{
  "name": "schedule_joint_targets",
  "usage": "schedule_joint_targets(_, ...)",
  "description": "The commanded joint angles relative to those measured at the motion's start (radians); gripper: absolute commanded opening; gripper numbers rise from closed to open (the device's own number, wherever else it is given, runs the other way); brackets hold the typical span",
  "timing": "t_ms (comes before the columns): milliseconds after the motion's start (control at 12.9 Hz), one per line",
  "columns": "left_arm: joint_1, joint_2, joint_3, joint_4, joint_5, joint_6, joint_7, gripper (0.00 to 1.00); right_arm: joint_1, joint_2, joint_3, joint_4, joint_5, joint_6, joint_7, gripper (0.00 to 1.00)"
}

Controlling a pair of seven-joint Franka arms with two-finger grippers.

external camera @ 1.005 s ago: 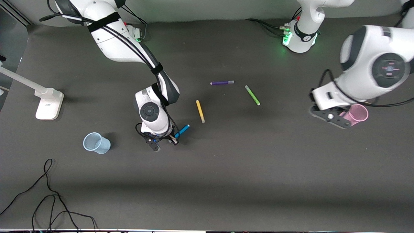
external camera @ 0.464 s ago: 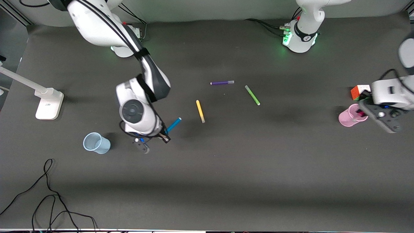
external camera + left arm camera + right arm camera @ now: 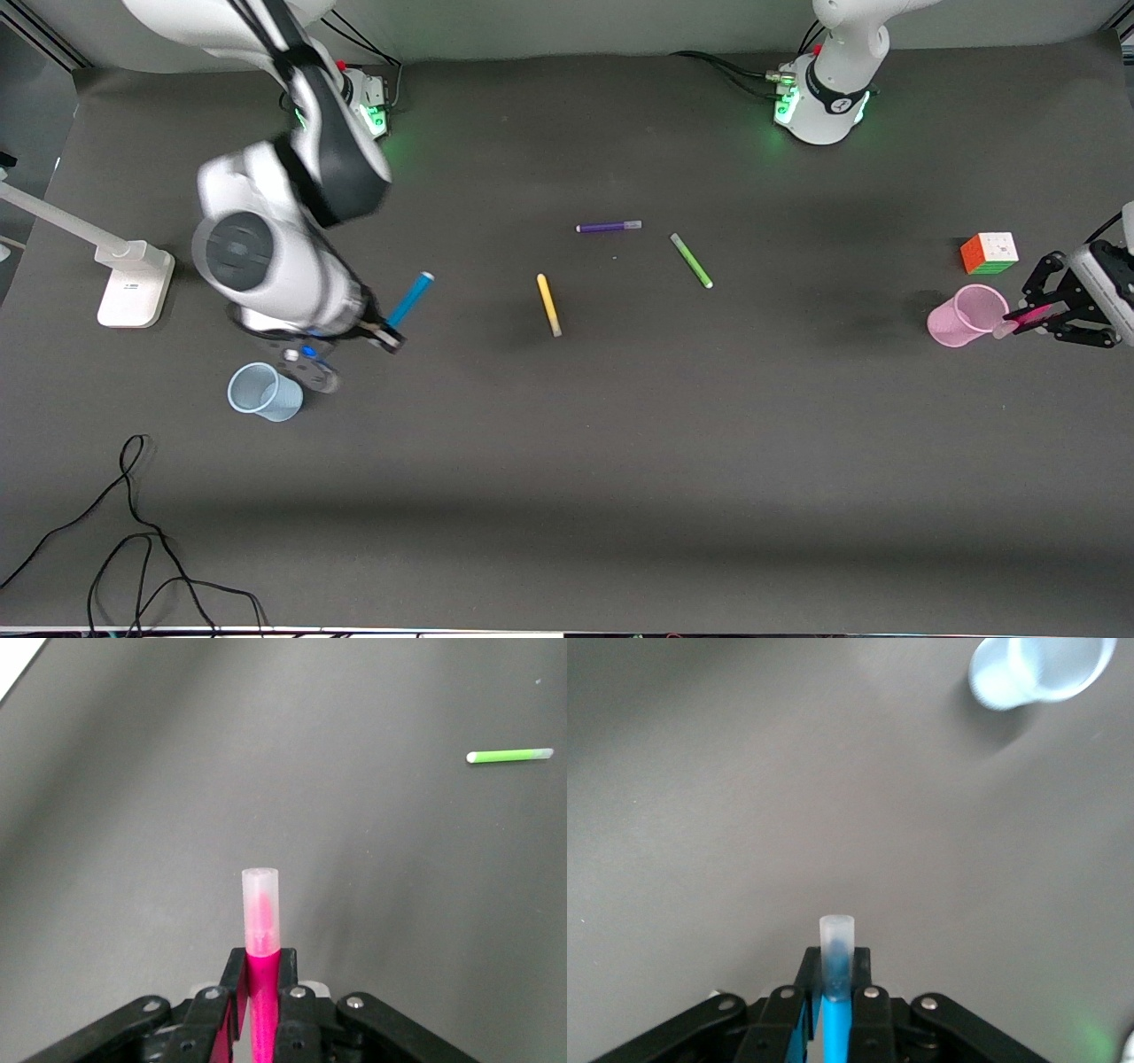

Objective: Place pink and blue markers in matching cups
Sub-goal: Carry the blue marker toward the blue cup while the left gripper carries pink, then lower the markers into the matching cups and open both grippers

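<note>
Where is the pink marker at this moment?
The pink marker is held in the left end effector, in the air beside the pink cup at the left arm's end of the table.

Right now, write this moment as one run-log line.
left hand: holds pink marker beside pink cup | right hand: holds blue marker near blue cup

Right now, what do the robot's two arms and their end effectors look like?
Both arms are glossy white with dark grey joint bands; black cables are strapped along the right arm. Green lights glow at both bases. The left end effector and right end effector are black, with silver screws.
</note>
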Motion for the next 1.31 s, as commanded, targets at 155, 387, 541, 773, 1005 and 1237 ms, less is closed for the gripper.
schedule_joint_targets(155,0.098,0.072,-0.013,-0.050,-0.188,0.022,0.362,0.00,0.011,-0.196,-0.121,-0.176,-0.129,0.011,-0.257,0.00)
schedule_joint_targets(387,0.152,0.153,-0.013,-0.050,-0.292,0.000,0.591,0.00,0.011,-0.239,-0.244,-0.244,-0.149,0.100,-0.485,0.00)
schedule_joint_targets(541,0.196,0.205,-0.015,-0.053,-0.337,-0.041,0.683,0.00,0.012,-0.243,-0.316,-0.293,-0.151,0.213,-0.625,0.00)
schedule_joint_targets(773,0.253,0.254,-0.013,-0.055,-0.368,-0.124,0.740,0.00,0.011,-0.238,-0.383,-0.406,-0.151,0.452,-0.789,0.00)
schedule_joint_targets(1005,0.258,0.242,-0.015,-0.043,-0.368,-0.149,0.732,0.00,0.005,-0.186,-0.414,-0.469,-0.149,0.653,-0.874,0.00)
schedule_joint_targets(1237,0.244,0.219,-0.019,-0.021,-0.366,-0.158,0.687,0.00,0.003,-0.125,-0.425,-0.555,-0.149,0.912,-0.915,0.00)
